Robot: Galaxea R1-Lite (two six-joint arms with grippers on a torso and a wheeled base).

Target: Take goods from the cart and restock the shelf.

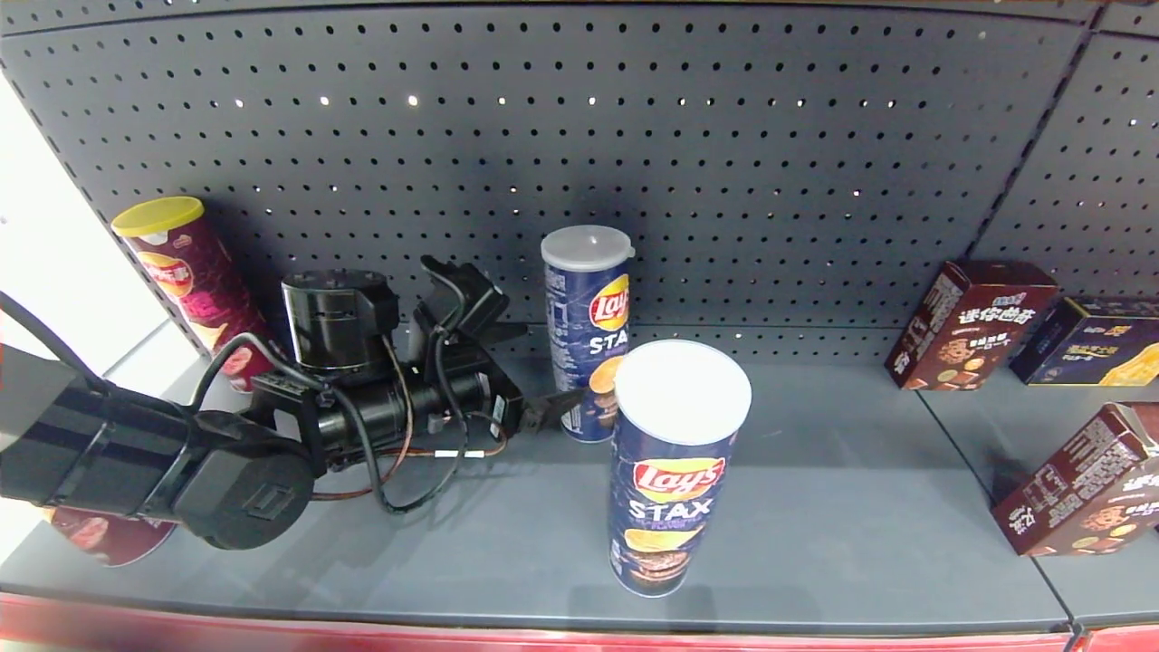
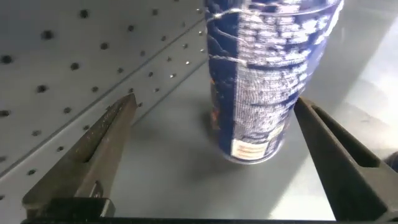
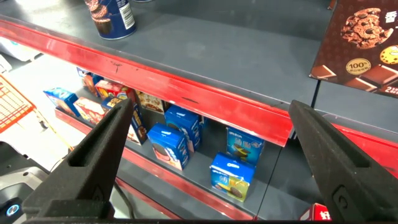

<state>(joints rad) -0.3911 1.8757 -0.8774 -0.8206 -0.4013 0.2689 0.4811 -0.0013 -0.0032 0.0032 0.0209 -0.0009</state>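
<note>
1. Maroon canister with a yellow lid stands upright at the far left of the shelf, against the pegboard. Its label carries a small round logo.
2. Left gripper sits low at the rear blue canister. Its fingers are spread to either side, clear of the canister, and hold nothing.
3. Rear blue canister stands upright near the pegboard, and the front blue canister stands upright near the shelf's front. Both labels show a red-and-yellow logo above white capitals. The fine print is too small to read.
4. Brown boxes at the right bear biscuit pictures and pale lettering.
5. Right gripper hangs spread and empty below the red front edge.
6. Judged progress: two blue canisters are placed. How much stock remains on the cart cannot be judged.
</note>
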